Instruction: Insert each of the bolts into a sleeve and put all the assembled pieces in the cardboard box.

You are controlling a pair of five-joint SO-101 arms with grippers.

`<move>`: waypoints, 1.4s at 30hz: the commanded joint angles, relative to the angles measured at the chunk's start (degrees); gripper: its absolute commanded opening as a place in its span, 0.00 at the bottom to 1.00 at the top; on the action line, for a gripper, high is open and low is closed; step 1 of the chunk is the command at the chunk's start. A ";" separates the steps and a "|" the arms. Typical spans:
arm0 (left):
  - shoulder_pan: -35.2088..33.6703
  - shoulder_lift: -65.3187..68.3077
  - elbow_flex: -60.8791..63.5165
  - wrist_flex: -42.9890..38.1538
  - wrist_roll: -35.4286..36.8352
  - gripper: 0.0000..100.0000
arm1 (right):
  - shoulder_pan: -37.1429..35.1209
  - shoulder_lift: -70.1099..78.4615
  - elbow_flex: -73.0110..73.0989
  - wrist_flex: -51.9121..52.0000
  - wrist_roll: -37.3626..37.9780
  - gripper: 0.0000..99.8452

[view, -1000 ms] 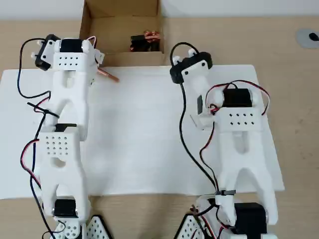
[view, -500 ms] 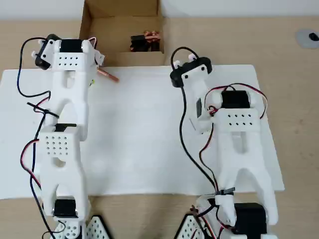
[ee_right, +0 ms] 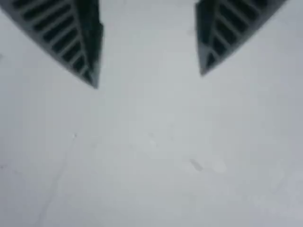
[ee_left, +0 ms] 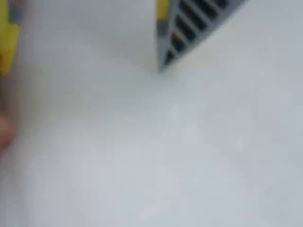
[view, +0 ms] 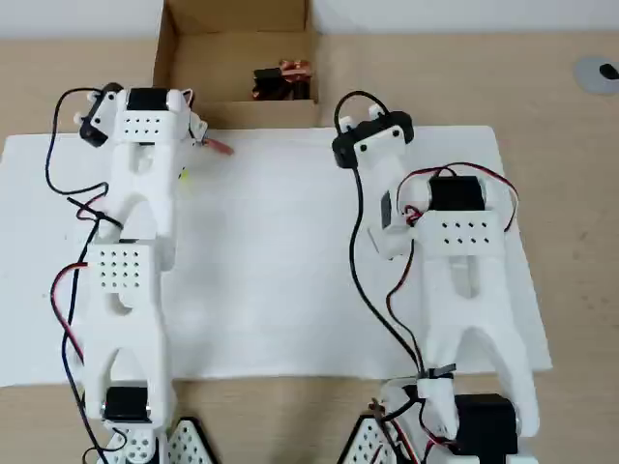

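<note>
Presently, the left gripper (ee_left: 85,68) is seen with its jaws spread wide and low over the white sheet (view: 280,280), at the upper left of the high view, just below the cardboard box (view: 242,114). A copper-coloured bolt (view: 220,147) is found on the sheet, jutting out to the right from under that arm's head; whether it is touched by the gripper cannot be told. The right gripper (ee_right: 149,79) is likewise held wide apart, with bare sheet between its fingers (ee_right: 71,33), and is placed toward the upper middle of the high view, below the box's right corner. Assembled pieces (view: 283,79), copper and black, are lodged inside the box against its right wall. The sheet is laid on a wooden table (view: 571,193).
</note>
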 commanded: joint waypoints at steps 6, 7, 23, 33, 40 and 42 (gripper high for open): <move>0.35 4.18 -21.71 -0.79 -0.35 0.21 | 0.92 -2.33 0.04 -0.97 -0.53 0.18; 0.44 5.05 -22.86 -1.67 -0.35 0.21 | 0.84 -2.33 0.04 -0.97 -0.53 0.18; 5.19 12.26 -23.38 -5.10 0.00 0.21 | 1.01 -2.15 0.04 -2.11 -0.26 0.18; 4.84 16.57 -20.57 -4.75 0.09 0.21 | 1.10 -2.33 0.04 -1.85 -0.44 0.18; 4.84 15.60 -20.75 1.49 0.09 0.20 | 1.10 -2.33 0.04 -1.76 -0.53 0.18; 4.84 15.25 -20.84 4.13 0.09 0.15 | 1.10 -2.33 0.04 -1.76 -0.53 0.18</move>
